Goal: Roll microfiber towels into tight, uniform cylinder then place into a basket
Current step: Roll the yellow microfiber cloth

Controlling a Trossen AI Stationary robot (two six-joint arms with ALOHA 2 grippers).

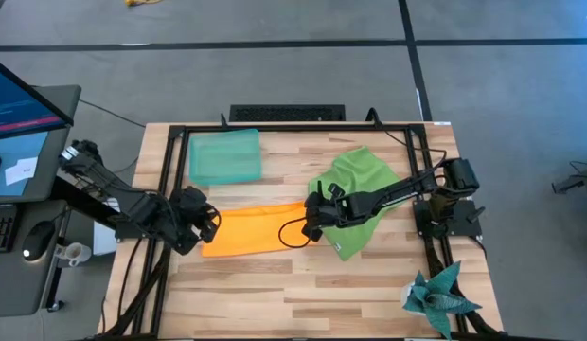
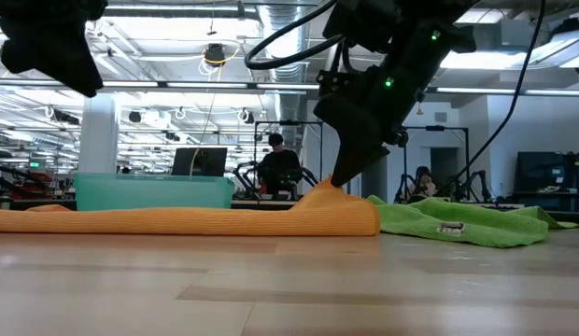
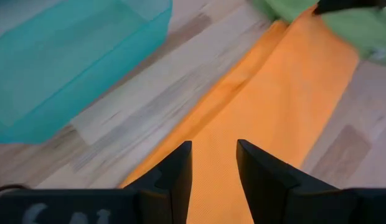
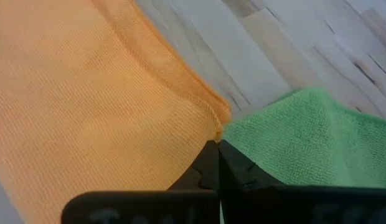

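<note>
The orange towel (image 1: 251, 230) lies on the table as a long, flat folded strip running left to right. My right gripper (image 1: 312, 223) is shut on its right end, beside the crumpled green towel (image 1: 355, 185), which lies on the table. My left gripper (image 1: 206, 225) hovers open above the strip's left end, with nothing between its fingers (image 3: 180, 168) in the left wrist view. The teal basket (image 1: 224, 156) stands at the far left of the table, with no towel in it. My right gripper pinches the orange towel's right-end corner (image 4: 219, 124) between its two shut fingers. The fingers slant down from the table's right. The pinched spot (image 2: 323, 193) is drawn up into a small peak, and the rest of the strip lies flat on the table.
A spiky teal star-shaped object (image 1: 440, 294) sits at the near right corner. A black frame (image 1: 293, 128) borders the table. Bare wood lies along the near edge. A person (image 2: 275, 163) sits in the room beyond the table.
</note>
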